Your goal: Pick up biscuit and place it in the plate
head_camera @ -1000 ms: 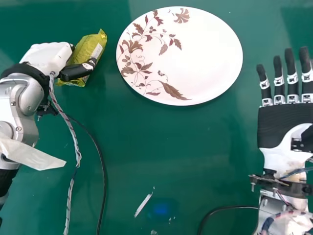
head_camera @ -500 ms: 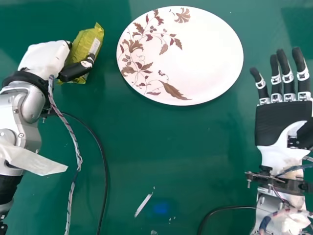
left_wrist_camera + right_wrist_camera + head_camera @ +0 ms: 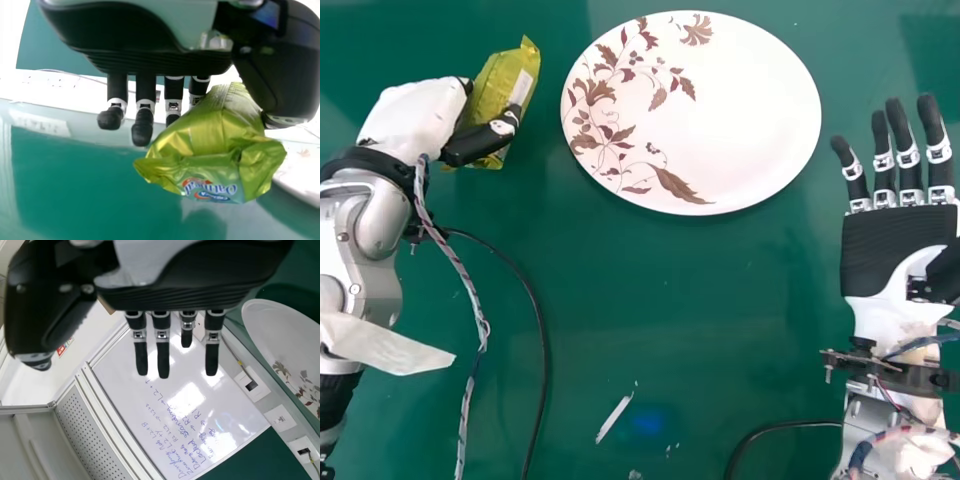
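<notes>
Biscuit packet, yellow-green wrapper, in my left hand, at the left of the head view. Grip: pinched between my thumb and fingers, closed down to the packet's thickness; other fingers reach past it, nearly straight. Wrapper is opaque; contents cannot be told. Packet stands tilted, upper end leaning toward the plate. Whether it touches the table, I can't tell from above.

Plate: oval, white, brown leaves and flowers printed along its left part. It lies on the green table, right of the packet and apart from it.

Against the frame from a second ago: packet has moved slightly farther from me and a little toward the plate, and sits more upright. Plate in practically the same spot. My right hand has shifted slightly inward; it lies open, right of the plate, fingers extended.

Nearer me: white scrap, black cable.
</notes>
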